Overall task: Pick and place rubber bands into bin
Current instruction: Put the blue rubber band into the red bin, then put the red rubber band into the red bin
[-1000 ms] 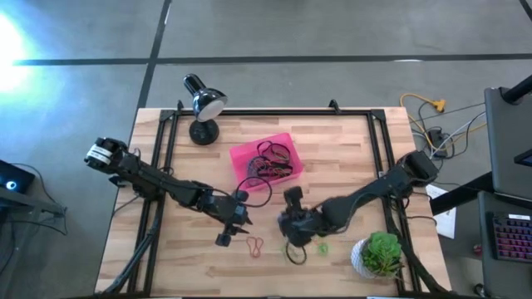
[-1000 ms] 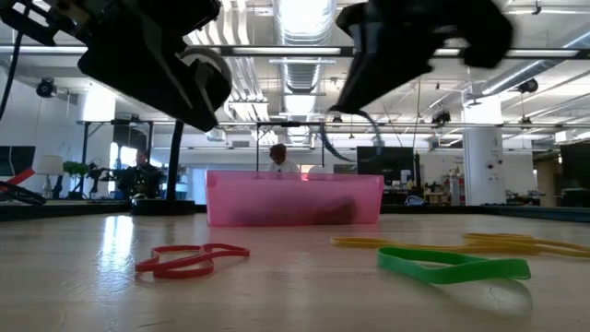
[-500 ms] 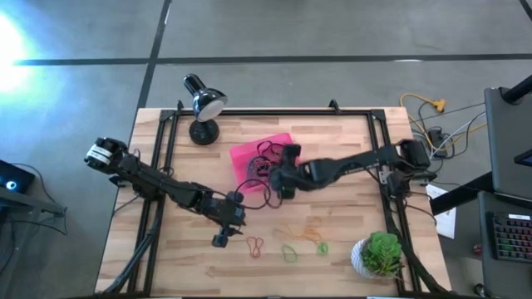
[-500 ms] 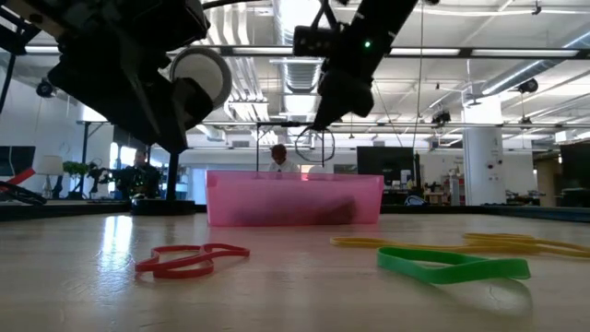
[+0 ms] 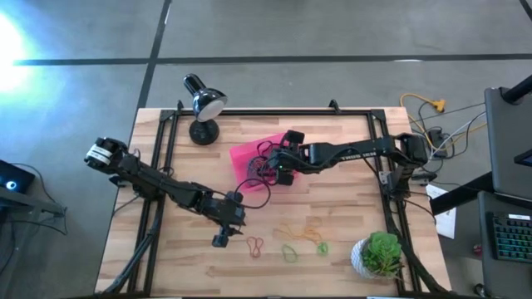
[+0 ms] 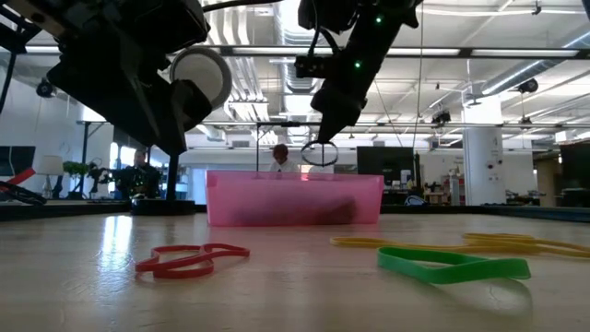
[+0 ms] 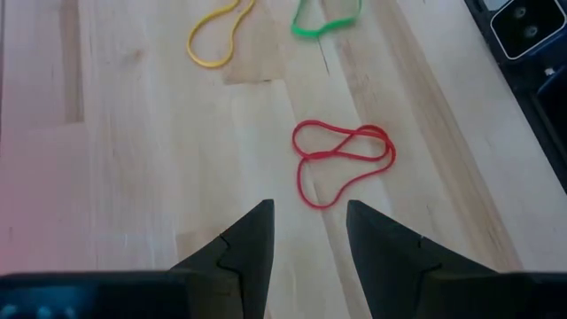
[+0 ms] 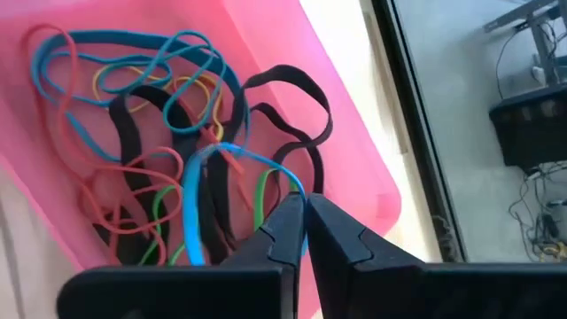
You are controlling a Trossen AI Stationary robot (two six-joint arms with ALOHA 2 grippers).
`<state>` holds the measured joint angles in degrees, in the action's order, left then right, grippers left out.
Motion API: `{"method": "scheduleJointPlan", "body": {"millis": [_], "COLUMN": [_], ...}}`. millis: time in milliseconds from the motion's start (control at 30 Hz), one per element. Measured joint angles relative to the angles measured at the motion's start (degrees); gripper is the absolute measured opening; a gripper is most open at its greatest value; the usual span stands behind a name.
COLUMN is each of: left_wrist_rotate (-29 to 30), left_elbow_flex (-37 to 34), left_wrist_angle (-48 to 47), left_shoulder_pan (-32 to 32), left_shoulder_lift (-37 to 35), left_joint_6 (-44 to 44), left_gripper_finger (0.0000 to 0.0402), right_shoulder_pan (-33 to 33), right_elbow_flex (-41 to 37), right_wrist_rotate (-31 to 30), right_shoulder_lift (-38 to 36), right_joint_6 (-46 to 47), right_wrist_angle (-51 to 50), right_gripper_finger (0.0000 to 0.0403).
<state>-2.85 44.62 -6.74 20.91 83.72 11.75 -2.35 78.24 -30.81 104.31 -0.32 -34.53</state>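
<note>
Light wooden plank tabletop (image 5: 341, 149), framed by black rails. Resting on it: a pink bin (image 5: 243, 155) near the middle, a black desk lamp (image 5: 202, 104) at one far corner, a potted plant (image 5: 380, 254) at the opposite near corner. Loose on the bare boards near the front edge: a red rubber band (image 5: 254, 244), a green one (image 5: 290, 252), a yellow one (image 5: 289, 232) and an orange one (image 5: 312, 232), plus a small green loop (image 5: 322, 247).

The right gripper (image 5: 280, 173) has swung from the loose bands up over the bin (image 5: 243, 155). A blue band (image 8: 197, 204) now hangs from its closed fingers.
</note>
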Motion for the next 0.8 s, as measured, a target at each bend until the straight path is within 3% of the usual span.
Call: {"method": "scheduleJointPlan", "body": {"millis": [133,500,800], "left_wrist_rotate": [0.0,0.04,0.02], "left_elbow_flex": [-0.02,-0.02,-0.02], "left_wrist_angle": [0.0,0.62,6.7], "left_shoulder_pan": [0.02,0.01,0.09], "left_shoulder_lift": [0.0,0.7,10.34], "left_joint_6": [0.0,0.35,1.44], "left_gripper_finger": [0.0128,0.0128,0.0128], "right_shoulder_pan": [0.0,0.14,5.22], "right_elbow_flex": [-0.04,-0.07,-0.11], "right_wrist_rotate": [-0.01,1.14,1.29], "right_shoulder_lift": [0.0,0.0,-2.21], "right_joint_6": [-1.64,-1.77,-2.83], "right_wrist_angle": [-0.11,-0.48,-6.92], "right_gripper_finger": [0.0025,0.0127,0.0143]}}
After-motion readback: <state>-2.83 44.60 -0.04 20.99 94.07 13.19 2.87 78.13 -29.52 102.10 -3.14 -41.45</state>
